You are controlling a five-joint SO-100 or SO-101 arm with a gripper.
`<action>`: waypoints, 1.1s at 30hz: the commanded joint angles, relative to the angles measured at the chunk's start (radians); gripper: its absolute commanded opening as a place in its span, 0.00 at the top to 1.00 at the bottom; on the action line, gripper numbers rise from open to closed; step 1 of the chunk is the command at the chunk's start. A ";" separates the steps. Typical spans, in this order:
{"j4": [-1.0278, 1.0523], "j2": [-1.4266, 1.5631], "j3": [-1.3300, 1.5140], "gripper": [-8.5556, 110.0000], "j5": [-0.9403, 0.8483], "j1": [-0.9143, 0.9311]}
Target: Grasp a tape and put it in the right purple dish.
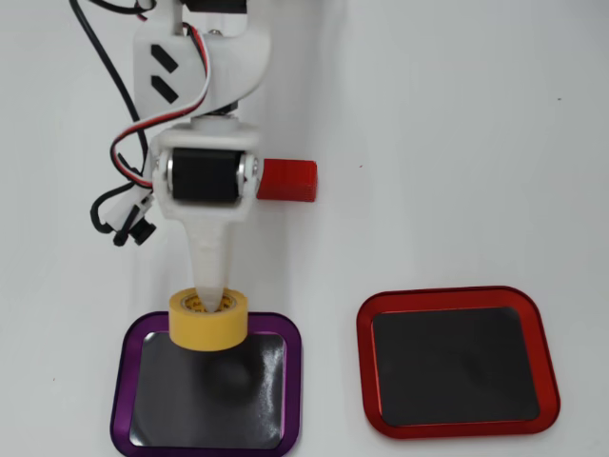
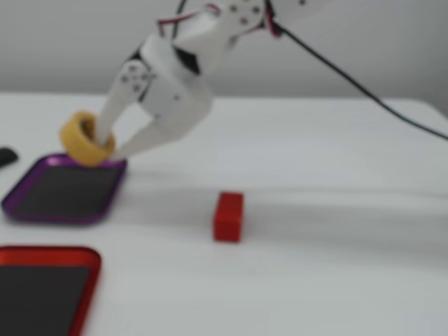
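The yellow tape point(image 1: 208, 321) point(image 2: 82, 140) is a ring-shaped roll held in the air, tilted. My white gripper point(image 1: 212, 303) point(image 2: 103, 143) is shut on the tape, one finger through its hole and one outside. In the overhead view the roll hangs over the upper edge of the purple dish point(image 1: 127, 381). In the fixed view it hovers just above that dish's point(image 2: 42, 213) far right corner. The dish's dark inside holds nothing.
A red ribbed block point(image 1: 288, 181) point(image 2: 228, 216) stands on the white table, partly behind my arm in the overhead view. A red-rimmed tray point(image 1: 457, 303) point(image 2: 49, 254) lies beside the purple one. A dark object point(image 2: 6, 156) sits at the fixed view's left edge.
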 commanded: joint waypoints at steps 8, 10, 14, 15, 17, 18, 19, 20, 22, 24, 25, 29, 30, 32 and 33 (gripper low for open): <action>0.071 -0.011 -0.067 0.86 0.003 -0.008; 0.106 -0.009 -0.069 0.84 0.003 -0.008; 0.170 0.003 -0.094 0.82 0.003 -0.005; 0.215 0.020 -0.115 0.81 0.005 0.000; 0.319 0.067 -0.160 0.81 0.006 0.002; 0.376 0.097 -0.183 0.81 0.006 0.002; 0.434 0.132 -0.206 0.81 0.006 0.002; 0.494 0.170 -0.229 0.81 0.008 0.002; 0.607 0.252 -0.255 0.81 0.009 -0.006; 0.709 0.339 -0.262 0.81 0.009 -0.011; 0.755 0.385 -0.259 0.81 0.009 -0.011; 0.905 0.558 -0.221 0.82 0.009 -0.006; 0.931 0.601 -0.190 0.82 0.009 -0.006; 0.973 0.678 -0.121 0.82 0.009 -0.011; 0.986 0.721 -0.087 0.82 0.011 -0.011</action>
